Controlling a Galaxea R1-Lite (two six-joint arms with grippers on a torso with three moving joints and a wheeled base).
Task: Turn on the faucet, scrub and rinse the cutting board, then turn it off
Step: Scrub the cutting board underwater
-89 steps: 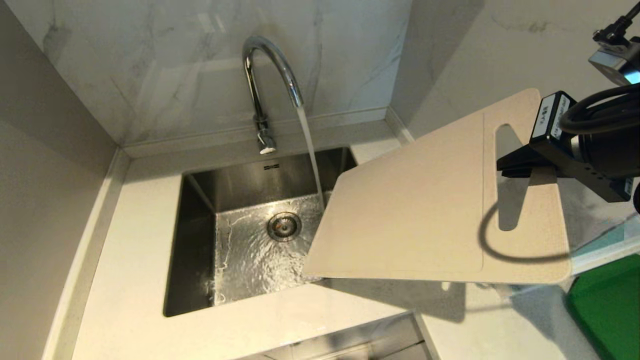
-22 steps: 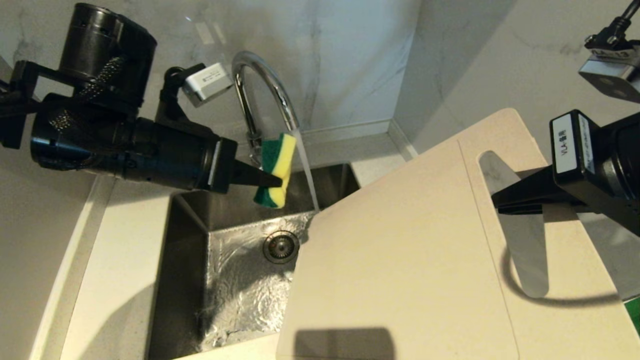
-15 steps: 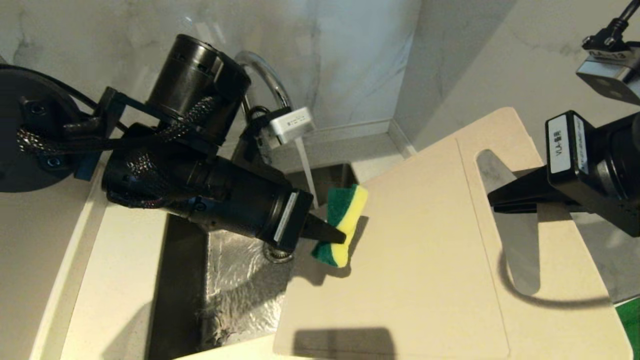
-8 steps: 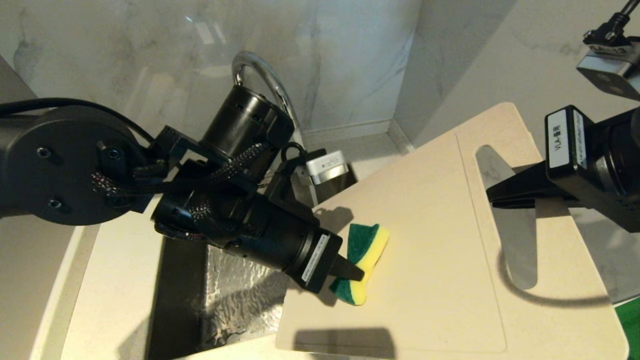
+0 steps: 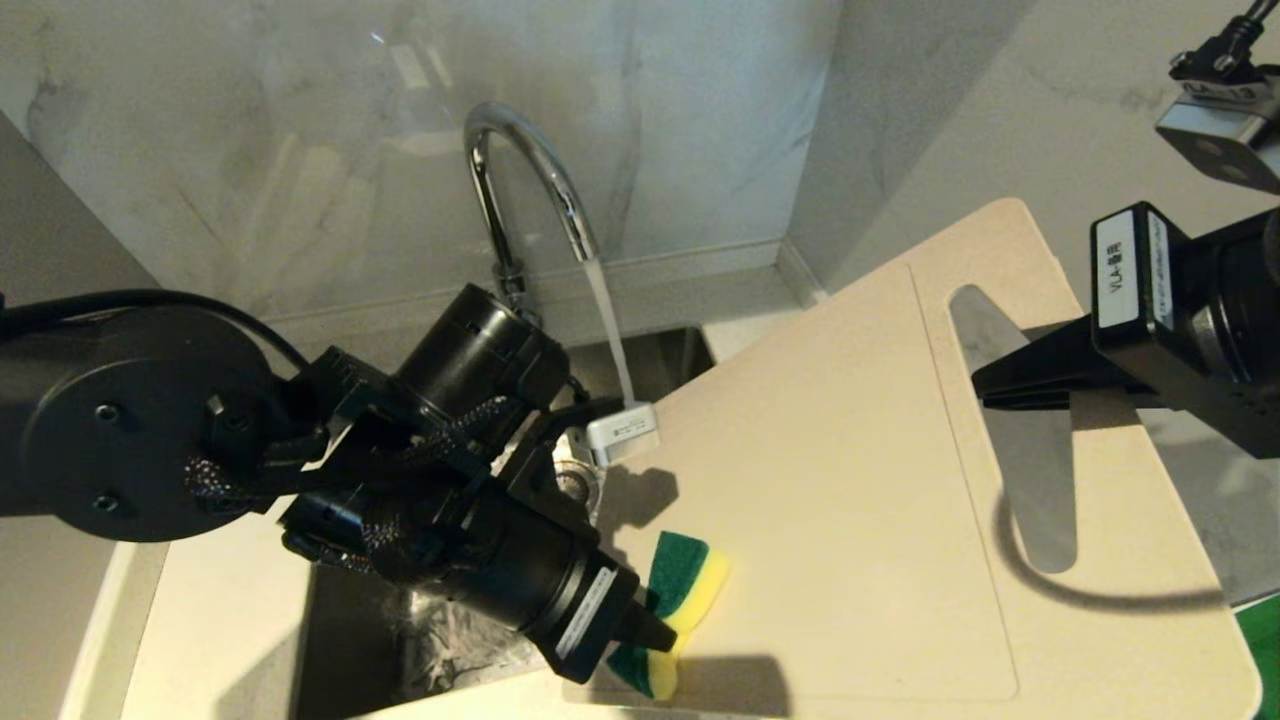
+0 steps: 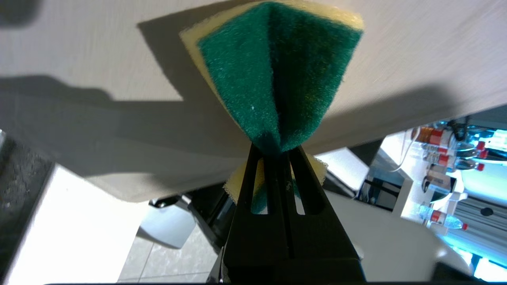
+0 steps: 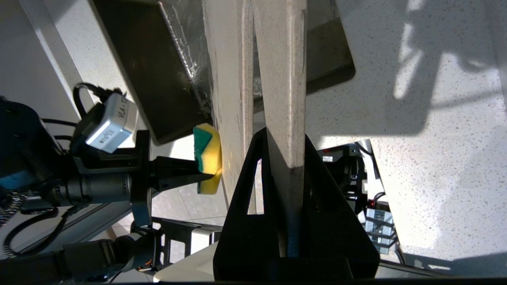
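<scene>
Clamped on a pinched green-and-yellow sponge (image 5: 672, 615), the left gripper (image 5: 655, 632) presses its soft yellow side against the cutting board (image 5: 850, 520) near the lower centre of the head view. Matte, cream and rounded at the corners, the board fills the right half, tilted, and the right gripper (image 5: 990, 385) pinches it beside the slot handle. Water from the chrome gooseneck faucet (image 5: 520, 190) seems to strike its upper edge above the steel sink (image 5: 340, 640).

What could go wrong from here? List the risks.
1. The sponge sits at the board's near lower corner; another stroke that way may slip off the edge.
2. The right pincer holds the board only at its slot end, so scrubbing could lever it loose.
3. The faucet runs; water may splash the left pincer.
</scene>
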